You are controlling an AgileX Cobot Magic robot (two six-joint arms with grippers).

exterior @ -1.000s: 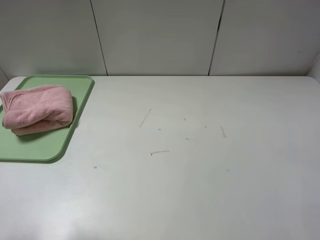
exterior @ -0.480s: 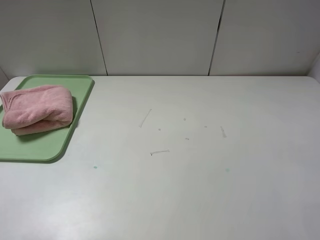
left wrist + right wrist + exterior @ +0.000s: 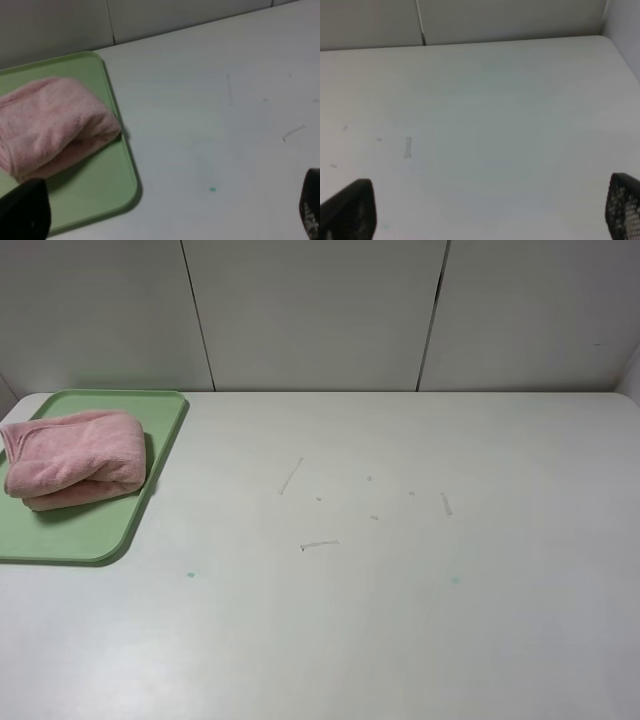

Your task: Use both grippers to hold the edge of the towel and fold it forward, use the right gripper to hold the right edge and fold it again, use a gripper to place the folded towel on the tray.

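The pink towel (image 3: 75,457) lies folded into a thick bundle on the pale green tray (image 3: 110,530) at the table's far left. In the left wrist view the towel (image 3: 50,122) rests on the tray (image 3: 105,190), with my left gripper (image 3: 170,212) open above the table short of the tray; only its black fingertips (image 3: 27,210) show at the frame's corners. My right gripper (image 3: 485,207) is open over bare table, its fingertips (image 3: 352,210) wide apart. Neither gripper appears in the exterior high view. Nothing is between either pair of fingers.
The white table (image 3: 400,570) carries a few scuffs and small marks near its middle. A panelled grey wall (image 3: 320,310) stands behind the table's far edge. The table's far right corner (image 3: 602,37) shows in the right wrist view.
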